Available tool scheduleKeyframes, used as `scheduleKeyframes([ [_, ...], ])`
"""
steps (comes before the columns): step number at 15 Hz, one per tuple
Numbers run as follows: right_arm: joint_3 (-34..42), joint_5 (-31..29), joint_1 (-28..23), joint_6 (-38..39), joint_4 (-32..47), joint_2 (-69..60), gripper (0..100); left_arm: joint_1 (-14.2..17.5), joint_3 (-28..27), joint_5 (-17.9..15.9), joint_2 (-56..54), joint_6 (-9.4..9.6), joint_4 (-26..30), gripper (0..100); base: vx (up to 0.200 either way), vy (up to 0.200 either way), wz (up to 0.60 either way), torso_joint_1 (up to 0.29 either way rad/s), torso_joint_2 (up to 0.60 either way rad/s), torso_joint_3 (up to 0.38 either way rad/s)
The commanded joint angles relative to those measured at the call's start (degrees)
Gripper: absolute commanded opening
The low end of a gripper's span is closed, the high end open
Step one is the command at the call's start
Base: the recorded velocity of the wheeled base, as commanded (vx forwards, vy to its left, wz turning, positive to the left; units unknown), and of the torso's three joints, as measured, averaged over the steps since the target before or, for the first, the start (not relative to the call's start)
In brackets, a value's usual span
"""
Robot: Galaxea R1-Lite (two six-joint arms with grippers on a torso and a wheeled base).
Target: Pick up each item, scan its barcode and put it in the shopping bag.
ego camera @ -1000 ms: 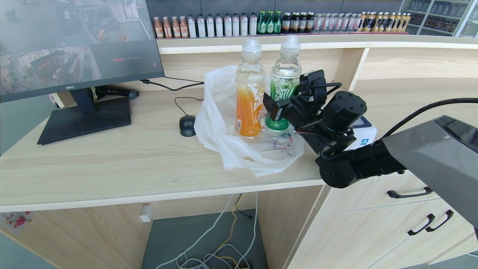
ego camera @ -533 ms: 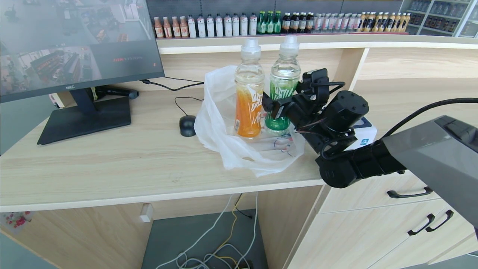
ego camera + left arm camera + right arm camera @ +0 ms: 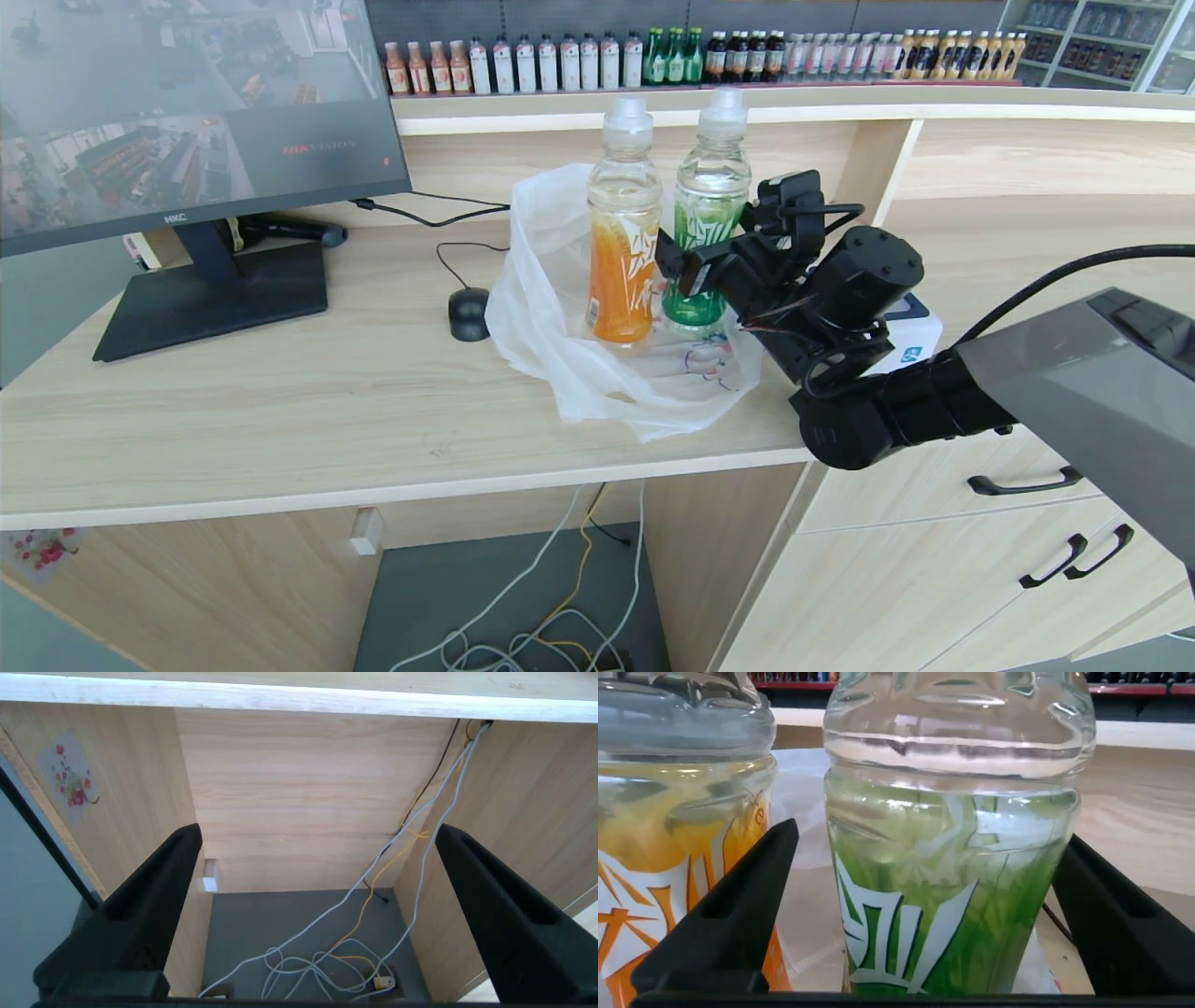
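Bottle of green drink (image 3: pixel 713 187), upright, cap up, in the white shopping bag (image 3: pixel 541 308) on the desk (image 3: pixel 280 401). Stands just beside an orange bottle (image 3: pixel 623 252), mouse (image 3: pixel 469 313) further left. Sits inside the spread right pincer (image 3: pixel 924 845). Left pincer (image 3: pixel 318 835) spread too, below the desk, over cables (image 3: pixel 355 952).

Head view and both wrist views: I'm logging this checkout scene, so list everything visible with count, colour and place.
counter: one, light wood, across the view
shopping bag: one, white, mid-counter
orange bottle: one, orange, upright in the bag
green bottle: one, green, beside it in the bag
monitor: one, black, counter's left
mouse: one, black, left of bag
box: one, white, counter's right
shelf bottles: many, mixed, back shelf
cables: several, white and yellow, under counter
right gripper: black, open around green bottle
left gripper: black, open, facing under the counter
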Motion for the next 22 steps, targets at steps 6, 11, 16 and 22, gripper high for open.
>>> scheduleKeyframes([
  [6, 9.1, -0.7, 0.6, -0.8, -5.6, -4.3, 100, -0.1, 0.0, 0.0, 0.0, 0.00, 0.0, 100, 0.000, 0.000, 0.00, 0.000, 0.00, 0.000],
  [11, 24.1, -2.8, 0.6, -1.6, -12.2, -10.7, 100, 0.0, 0.0, 0.0, 0.0, 0.00, 0.0, 100, 0.000, 0.000, 0.00, 0.000, 0.00, 0.000],
  [16, 42.7, -3.5, 0.8, -1.9, -12.2, -25.2, 100, 0.0, 0.0, 0.0, 0.0, 0.00, 0.0, 100, 0.000, 0.000, 0.00, 0.000, 0.00, 0.000],
  [22, 66.0, -3.5, -0.3, 0.4, -12.2, -45.0, 100, 0.0, 0.0, 0.0, 0.0, 0.00, 0.0, 100, 0.000, 0.000, 0.00, 0.000, 0.00, 0.000],
])
